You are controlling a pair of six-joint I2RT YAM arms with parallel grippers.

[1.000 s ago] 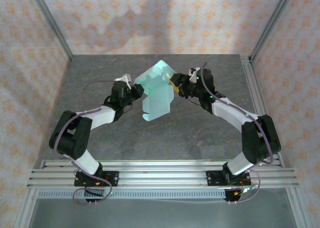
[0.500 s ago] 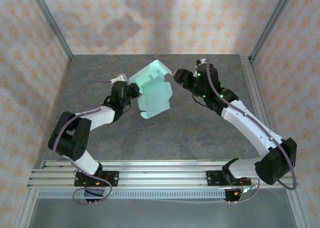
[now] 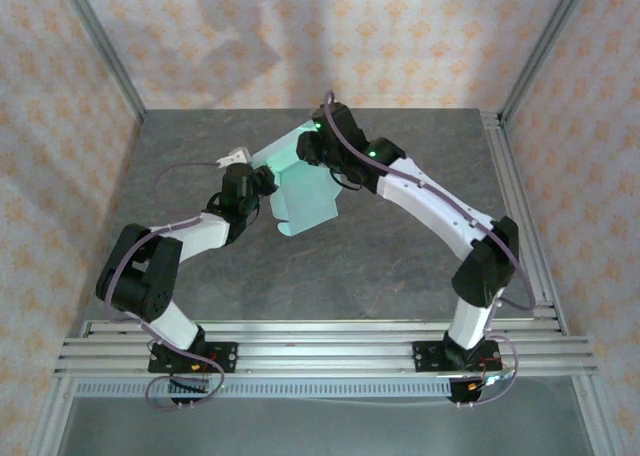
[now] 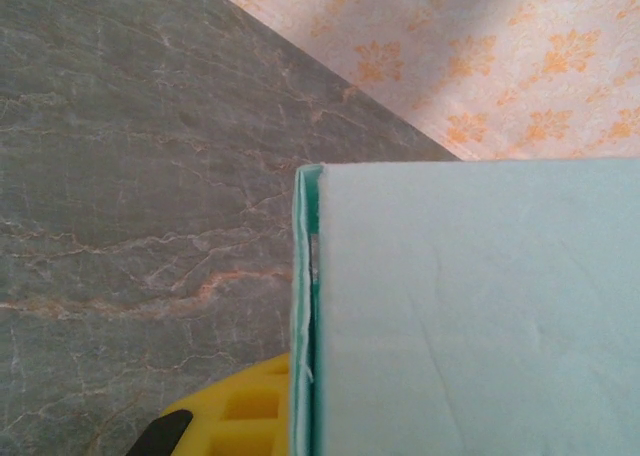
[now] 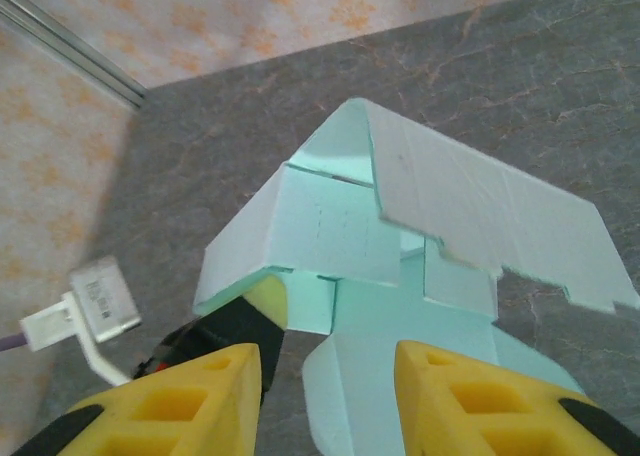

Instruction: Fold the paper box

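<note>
The paper box (image 3: 305, 204) is a pale mint-green card sheet, partly folded, held up off the grey table (image 3: 200, 156). My left gripper (image 3: 265, 183) is shut on its left edge. In the left wrist view the card (image 4: 470, 316) covers the right half, and one yellow finger (image 4: 240, 411) presses against its edge. My right gripper (image 3: 308, 148) reaches across above the box's far end. In the right wrist view it (image 5: 325, 396) stands open above the folded flaps (image 5: 330, 226), gripping nothing. The left gripper's fingertip (image 5: 262, 298) shows under a flap.
Aluminium rails (image 3: 515, 206) run along the table's right side and near edge, and patterned walls close in the back and sides. A white tag (image 5: 95, 311) with a cable sits on the left wrist. Bare table lies in front of the box.
The right gripper drew back from the box's right side, and its arm swung left across to hover over the box's far end. The box shifted slightly left with the left gripper.
</note>
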